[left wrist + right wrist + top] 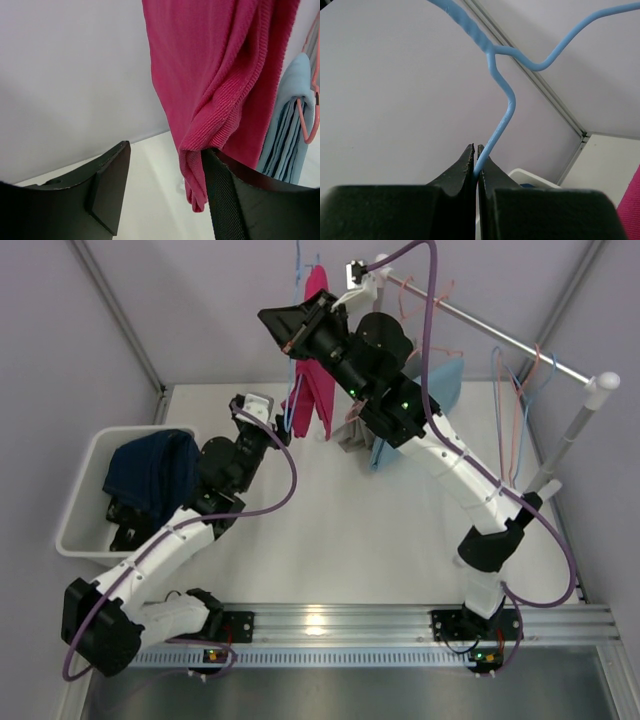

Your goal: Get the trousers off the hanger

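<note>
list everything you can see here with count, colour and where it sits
magenta trousers: 1, pink-magenta, hanging on the blue hanger
navy trousers: 1, dark blue, heaped in the bin
bin: 1, white, left side of the table
blue hanger: 1, light blue wire, up in the right pincer
light blue garment: 1, hanging beside the magenta trousers
spare hangers: count unclear, pink and blue, right part of the rail
rail: 1, white, across the back
table: 1, white
left pincer: 1, black, open, magenta hem against one finger
right pincer: 1, black, shut on the blue hanger
</note>
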